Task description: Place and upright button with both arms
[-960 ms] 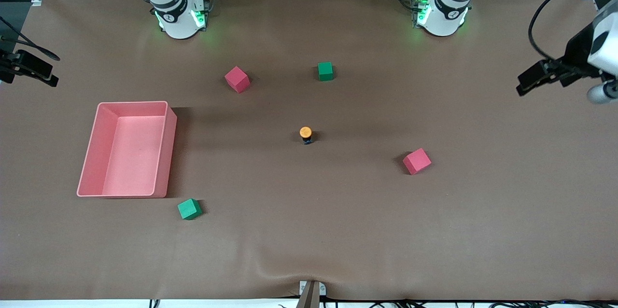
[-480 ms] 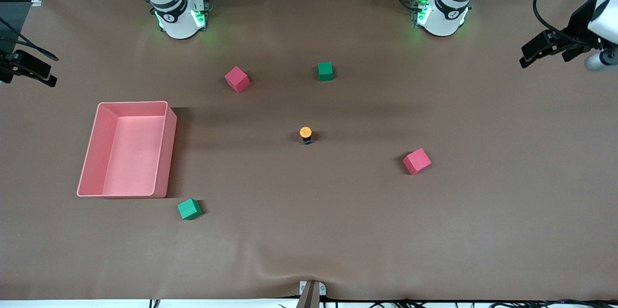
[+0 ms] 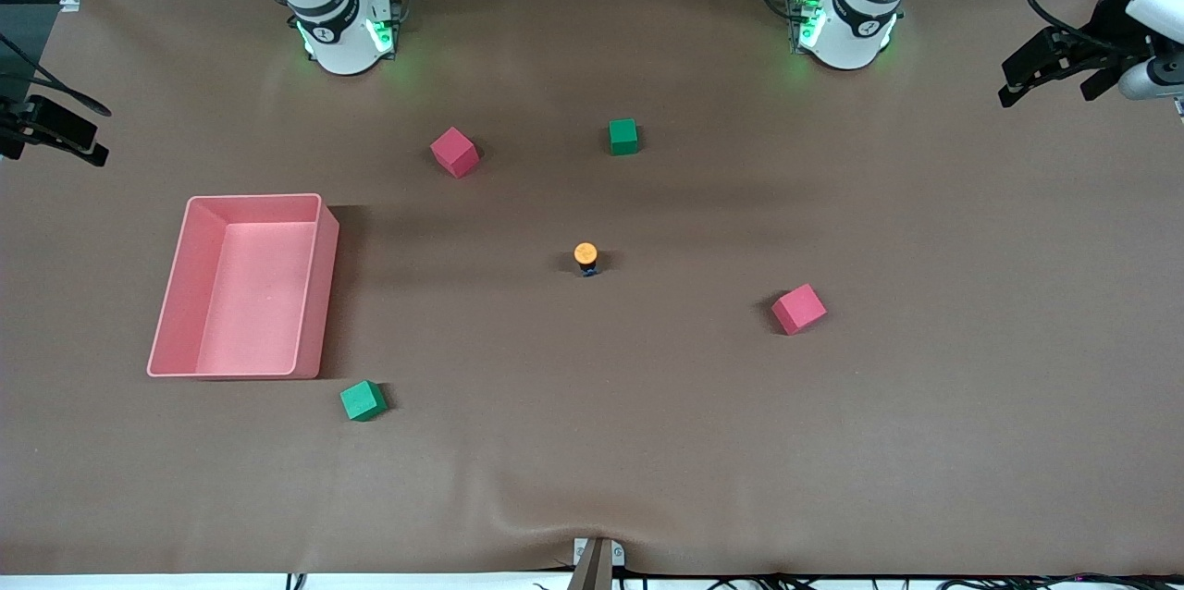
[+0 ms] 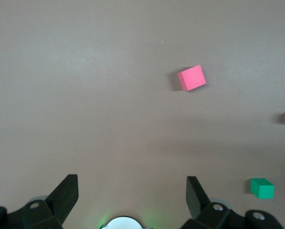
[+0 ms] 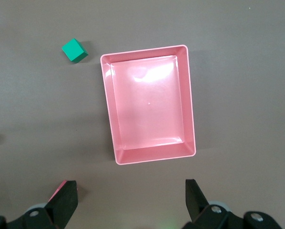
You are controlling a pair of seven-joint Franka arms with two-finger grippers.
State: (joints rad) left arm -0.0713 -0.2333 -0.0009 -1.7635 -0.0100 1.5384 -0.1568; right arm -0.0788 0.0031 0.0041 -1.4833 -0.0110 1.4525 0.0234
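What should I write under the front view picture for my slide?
Orange-capped button stands upright mid-table among pink and green cubes, pink tray nearby, both arms pulled away.

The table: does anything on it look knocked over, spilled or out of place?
Nothing stands out. The button stands upright, orange cap up, mid-table. The pink tray is empty, and the pink and green cubes lie scattered, undamaged. Both grippers are open, off at the table's ends.

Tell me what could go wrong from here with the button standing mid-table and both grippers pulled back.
1. The button stands upright on a narrow base; a bump to the table could tip it.
2. The left gripper, open at the left arm's end of the table, sees the button only at its view's edge, so a re-approach could misjudge it.
3. The right gripper, open over the pink tray, does not see the button.
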